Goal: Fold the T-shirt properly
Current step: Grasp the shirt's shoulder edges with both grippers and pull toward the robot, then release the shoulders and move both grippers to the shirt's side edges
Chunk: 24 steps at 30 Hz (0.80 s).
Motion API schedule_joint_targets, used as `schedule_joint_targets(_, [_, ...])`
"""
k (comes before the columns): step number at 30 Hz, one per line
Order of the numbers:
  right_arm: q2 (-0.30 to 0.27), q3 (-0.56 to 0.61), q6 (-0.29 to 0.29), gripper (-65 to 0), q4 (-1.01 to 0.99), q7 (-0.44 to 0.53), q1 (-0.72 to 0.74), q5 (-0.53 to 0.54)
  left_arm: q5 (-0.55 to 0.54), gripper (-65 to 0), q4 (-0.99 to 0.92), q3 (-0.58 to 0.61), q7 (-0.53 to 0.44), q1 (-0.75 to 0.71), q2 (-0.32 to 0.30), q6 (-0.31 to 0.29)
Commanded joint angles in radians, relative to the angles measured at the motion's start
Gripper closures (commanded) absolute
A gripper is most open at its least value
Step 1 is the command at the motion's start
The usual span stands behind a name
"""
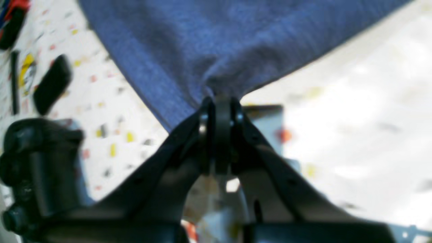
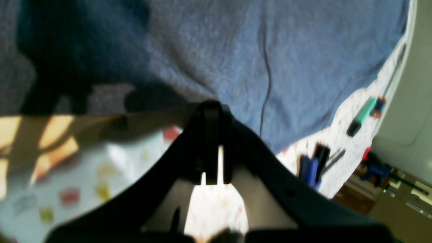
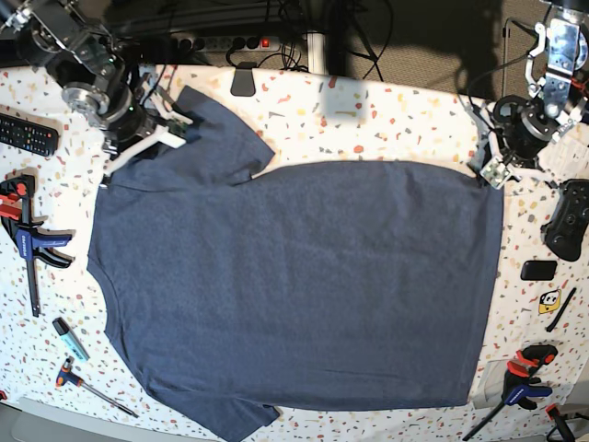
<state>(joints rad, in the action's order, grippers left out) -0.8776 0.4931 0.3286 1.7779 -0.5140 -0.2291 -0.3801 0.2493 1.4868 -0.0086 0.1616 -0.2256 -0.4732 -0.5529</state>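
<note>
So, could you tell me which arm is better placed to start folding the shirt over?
Probably both: left claw pinches the shirt's hem corner, right claw is shut at the sleeve.

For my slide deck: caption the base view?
Both arms grip far corners of a navy T-shirt spread flat on the speckled table.

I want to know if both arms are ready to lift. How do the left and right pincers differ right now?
The left pincer pinches a hem corner of the T-shirt, and the cloth puckers toward its tips. The right pincer is at the shoulder end of the sleeve, at the cloth's edge; whether it holds any cloth cannot be told. In the base view the left pincer is at the far right corner, the right pincer far left. Both are shut.
</note>
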Motion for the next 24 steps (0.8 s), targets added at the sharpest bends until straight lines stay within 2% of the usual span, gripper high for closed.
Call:
schedule_joint_targets(1, [-0.033,-0.023,-0.017,0.0,0.038,-0.002,-0.008,0.003,-0.002,0.0,0.039,-0.004,0.003,-0.011,-0.013,-0.004])
schedule_joint_targets(3, [-0.051,-0.057,-0.017,0.0,0.084,-0.002,-0.056,0.008,-0.024,0.0,0.091,-0.013,0.013,-0.049,-0.012,0.011])
schedule_joint_targets(6, [-0.05,-0.139,-0.018,0.0,0.151,0.0,-0.143,0.052,-0.104,0.0,0.162,-0.055,0.013,-0.115,-0.012,0.061])
schedule_joint_targets(11, [-0.05,-0.266,-0.021,0.0,0.25,0.003,-0.307,0.101,-0.199,0.0,0.232,-0.168,0.009,-0.224,-0.012,0.06])
schedule_joint_targets(15, [-0.05,-0.307,-0.024,0.0,0.315,0.012,-0.44,0.1,-0.277,0.0,0.251,-0.263,-0.006,-0.297,-0.011,0.06])
schedule_joint_targets(20, [-0.05,-0.311,-0.108,0.0,0.371,0.012,-0.564,0.061,-0.315,0.0,0.271,-0.323,-0.01,-0.365,-0.011,0.06])
schedule_joint_targets(24, [-0.05,-0.311,-0.144,0.0,0.404,0.011,-0.616,0.04,-0.314,0.0,0.277,-0.337,-0.047,-0.39,-0.011,0.06])
